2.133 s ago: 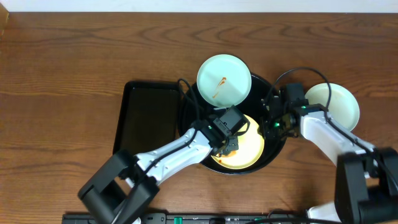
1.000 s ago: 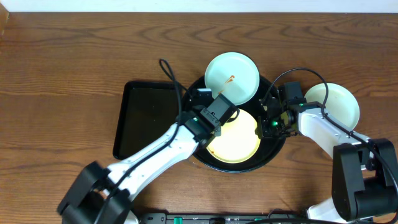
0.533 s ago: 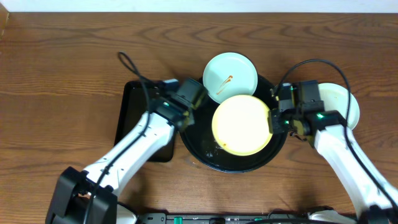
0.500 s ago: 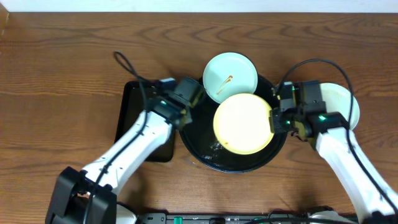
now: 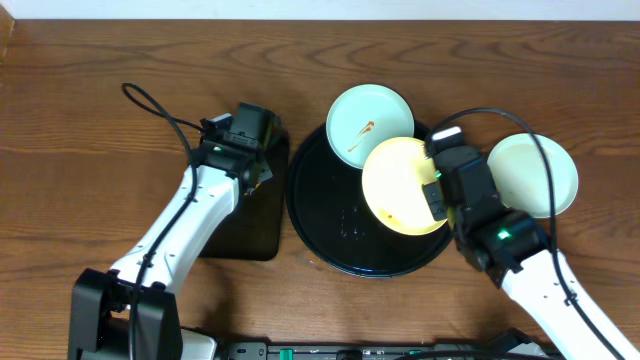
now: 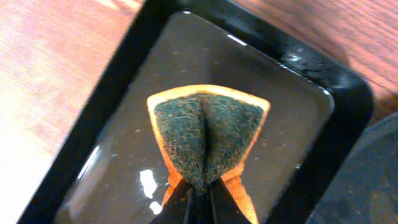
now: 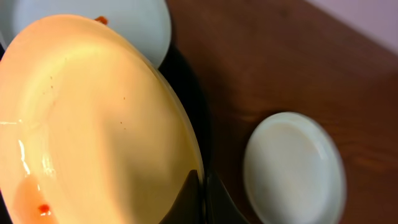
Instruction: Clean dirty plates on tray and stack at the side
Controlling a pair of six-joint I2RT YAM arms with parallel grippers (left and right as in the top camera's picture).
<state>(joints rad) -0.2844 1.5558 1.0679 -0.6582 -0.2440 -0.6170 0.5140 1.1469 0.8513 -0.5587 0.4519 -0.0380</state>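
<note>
My right gripper (image 5: 436,190) is shut on the rim of the pale yellow plate (image 5: 402,186) and holds it tilted above the round black tray (image 5: 325,220). In the right wrist view (image 7: 200,186) the yellow plate (image 7: 87,118) has a small orange smear at its lower left. A pale blue plate (image 5: 370,122) with an orange-brown smear rests on the tray's far rim. The other pale blue plate (image 5: 533,175) lies clean on the table to the right, also shown in the right wrist view (image 7: 293,167). My left gripper (image 6: 200,190) is shut on an orange and dark green sponge (image 6: 208,138) over the rectangular tray (image 6: 298,81).
The black rectangular tray (image 5: 245,215) holding water lies left of the round tray. My left arm (image 5: 190,215) crosses above it. Cables loop near both arms. Bare wooden table (image 5: 90,120) stretches to the left and back.
My left gripper has carried the sponge left, off the round tray and over the rectangular tray. My right gripper has lifted the yellow plate by its rim and tilted it.
</note>
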